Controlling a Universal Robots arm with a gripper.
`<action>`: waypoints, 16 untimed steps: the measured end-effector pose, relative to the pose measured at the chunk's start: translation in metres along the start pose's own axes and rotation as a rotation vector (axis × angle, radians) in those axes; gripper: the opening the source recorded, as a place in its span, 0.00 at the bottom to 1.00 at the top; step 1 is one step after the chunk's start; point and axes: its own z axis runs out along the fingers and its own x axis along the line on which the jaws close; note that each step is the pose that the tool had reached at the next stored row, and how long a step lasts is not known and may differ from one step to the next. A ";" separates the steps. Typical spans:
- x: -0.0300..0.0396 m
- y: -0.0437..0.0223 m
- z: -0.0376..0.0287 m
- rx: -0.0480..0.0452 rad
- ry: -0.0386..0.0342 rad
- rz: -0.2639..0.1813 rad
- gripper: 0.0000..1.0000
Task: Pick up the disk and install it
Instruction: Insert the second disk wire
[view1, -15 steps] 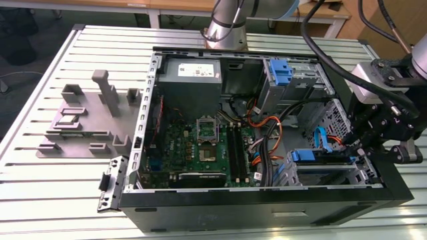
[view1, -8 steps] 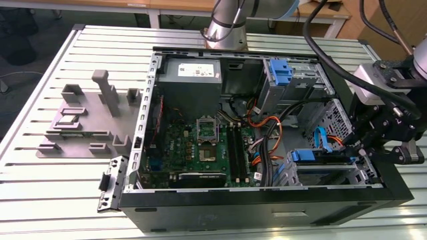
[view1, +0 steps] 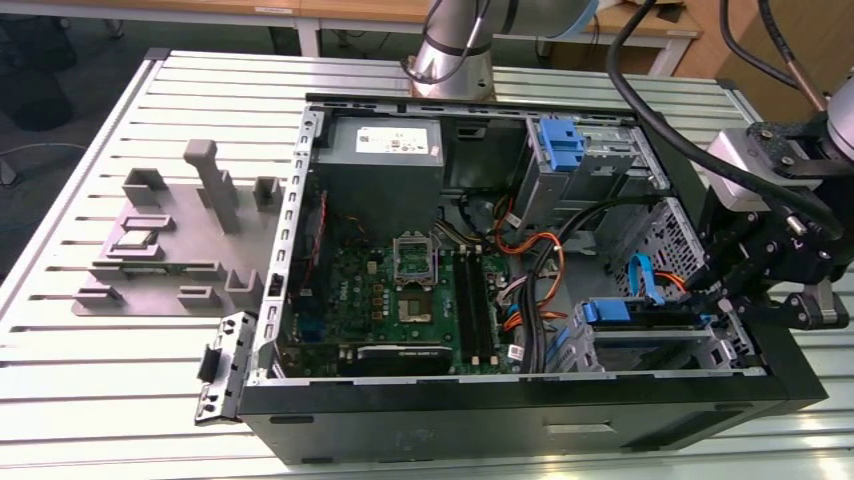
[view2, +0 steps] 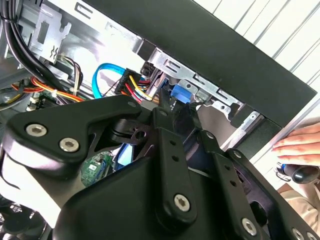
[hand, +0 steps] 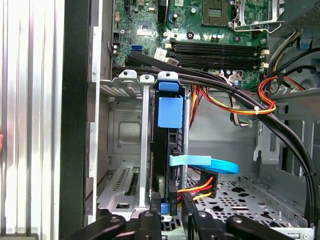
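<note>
The disk (hand: 164, 150) stands on edge in the drive bay at the case's front corner. A blue carrier tab (hand: 170, 112) sits on its far end. In the exterior view its blue frame (view1: 627, 312) shows in the cage at the lower right. My gripper (hand: 167, 212) is at the disk's near end, with one black finger (hand: 147, 218) on each side, shut on it. In the second wrist view, the computer's green motherboard shows under the gripper (view2: 172, 112). A blue flat cable (hand: 205, 163) and coloured power wires (hand: 200, 189) lead to the disk's connector end.
The open computer case (view1: 534, 405) lies on a slatted table (view1: 120, 400). Thick black cables (hand: 290, 145) cross the bay. A tall blue bracket (view1: 561, 140) stands at the back. A grey fixture (view1: 174, 240) sits at the exterior view's left. A person's hand (view2: 300, 145) rests outside the case.
</note>
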 end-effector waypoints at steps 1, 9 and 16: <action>0.0000 0.0000 0.0000 0.0000 0.0000 0.000 0.31; 0.0000 0.0000 0.0002 0.0000 0.0000 0.000 0.16; 0.0000 0.0041 0.0007 0.0055 -0.0003 -0.003 0.16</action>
